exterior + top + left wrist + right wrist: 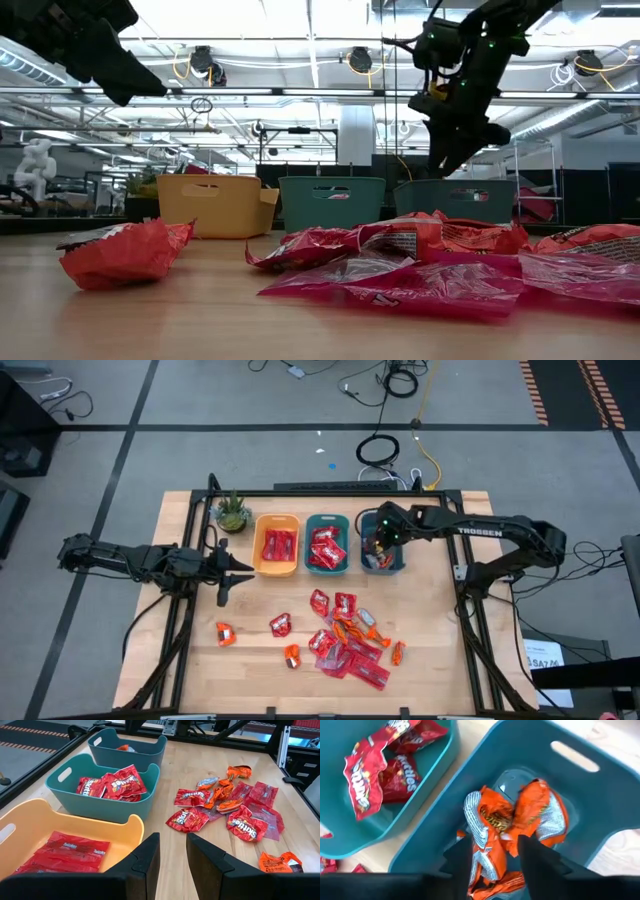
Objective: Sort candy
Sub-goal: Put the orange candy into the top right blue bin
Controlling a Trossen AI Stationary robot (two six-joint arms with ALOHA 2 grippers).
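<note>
Three bins stand in a row at the table's far side: a yellow bin (259,546) with flat red packets, a middle teal bin (309,544) with red squarish packets, and a right teal bin (401,557) with orange pieces (495,820). My right gripper (378,540) (494,847) hangs over the right teal bin, pointing steeply down, fingers apart. More candy (345,640) lies heaped on the table near its front. My left gripper (240,568) (172,840) waits above the table, left of the yellow bin, a narrow gap between its fingers and nothing in it. My right gripper points down into the right teal bin, and orange wrappers (490,827) show between and beyond its fingertips. I cannot tell whether the fingers touch them.
A small potted plant (232,512) stands at the far left corner, left of the yellow bin. Single orange pieces (225,633) (291,655) (398,651) and a red packet (281,624) lie apart from the heap. Bare wood shows between the bins and the heap.
</note>
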